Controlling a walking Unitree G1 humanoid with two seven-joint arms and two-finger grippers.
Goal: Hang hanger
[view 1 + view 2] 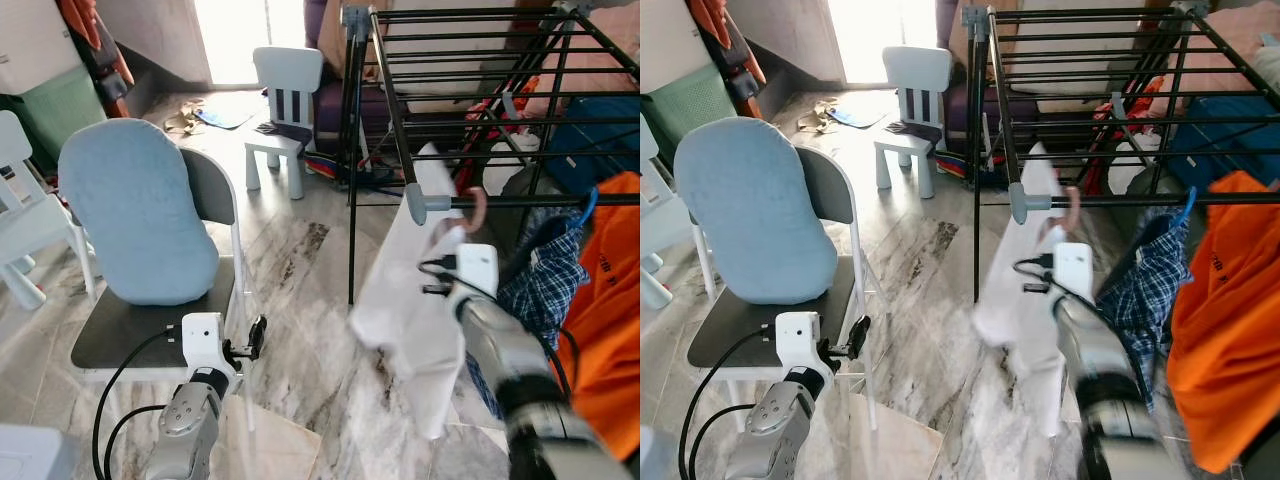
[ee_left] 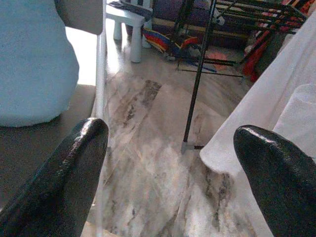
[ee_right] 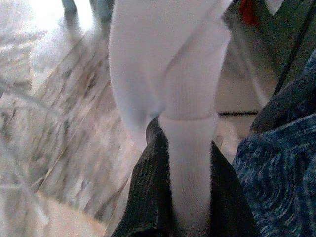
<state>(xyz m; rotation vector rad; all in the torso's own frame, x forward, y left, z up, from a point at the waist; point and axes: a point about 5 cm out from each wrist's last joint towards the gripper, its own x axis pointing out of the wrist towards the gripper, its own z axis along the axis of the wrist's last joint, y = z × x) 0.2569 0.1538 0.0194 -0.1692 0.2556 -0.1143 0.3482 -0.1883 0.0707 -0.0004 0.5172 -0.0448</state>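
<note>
**Right gripper holding a white garment up at the drying rack rail**

Centre right of the head view: the right gripper (image 3: 190, 197) is raised toward the front rail of the black drying rack (image 1: 470, 100), its 2 black fingers (image 3: 143, 197) clenched on a fold of the white garment (image 1: 410, 300). In the right wrist view the white cloth is pinched between the fingers and drapes away from them.

The hanger (image 1: 478, 208) shows as a pinkish hook curving over the rack's front rail (image 1: 540, 200), just beside the grey corner joint (image 1: 420, 203); the white garment hangs below it. Whether the hook rests fully on the rail cannot be told, as this area is blurred.

Right of the frame: a blue checked shirt (image 1: 545, 285) and an orange garment (image 1: 605, 300) hang from the same rail, touching each other.

Lower left: the left gripper (image 1: 250, 342) is held low beside a grey folding chair (image 1: 120, 330) bearing a light blue cushion (image 1: 135, 210). In the left wrist view its 2 fingers (image 2: 74, 173) stand wide apart, grasping nothing, above the marbled floor (image 1: 300, 330).

Upper centre: 1 small white chair (image 1: 280, 110) stands on the floor.
</note>
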